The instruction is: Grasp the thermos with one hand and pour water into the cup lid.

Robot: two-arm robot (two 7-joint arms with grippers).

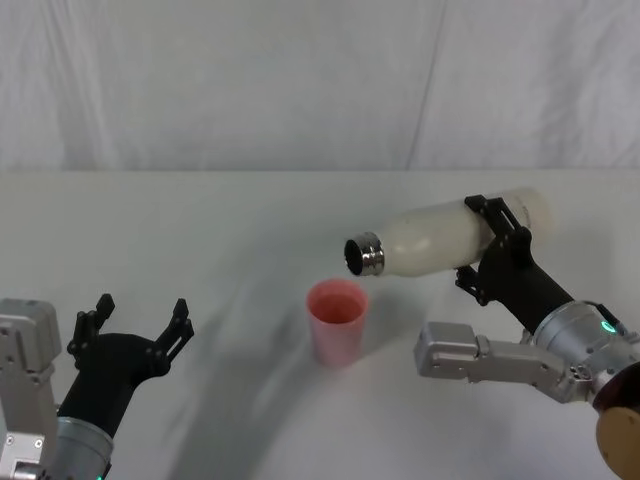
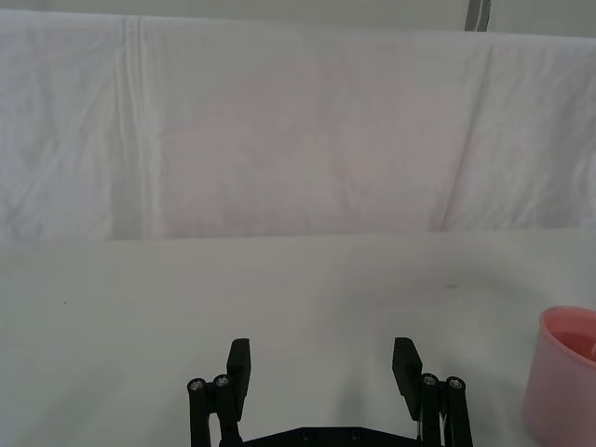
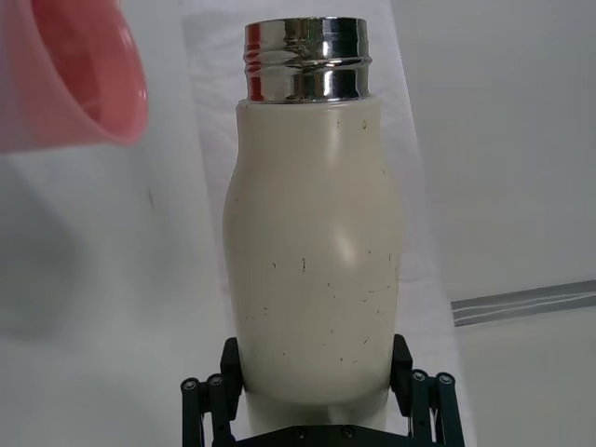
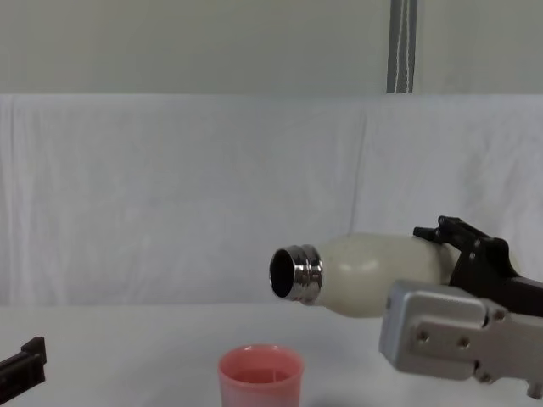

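The left hand (image 1: pixel 140 322) rests low at the near left of the white worktop (image 1: pixel 230 230), its black fingers (image 2: pixel 239 365) spread apart and holding nothing. In the left wrist view the two fingers stand wide with bare worktop between them, and the rim of the pink cup (image 2: pixel 566 386) shows off to one side, apart from the fingers.

Near the middle of the worktop the cup (image 1: pixel 336 320) stands upright with its mouth open to the top. In the chest view the cup (image 4: pixel 260 376) sits below and a little to the left of the bottle's steel neck, with a clear gap of air between them.

The bottle (image 1: pixel 440 238) hangs in the air, tipped almost flat, its shiny threaded neck pointing left toward the cup and its base pointing right. The mouth sits just above and to the right of the cup's rim.

The right hand (image 1: pixel 497 237) is clamped around the bottle's body near the base end, one black finger on either side. In the right wrist view the fingers (image 3: pixel 230 365) press against both flanks of the cream bottle (image 3: pixel 312 270), and the cup (image 3: pixel 74 74) lies to the left of the neck.
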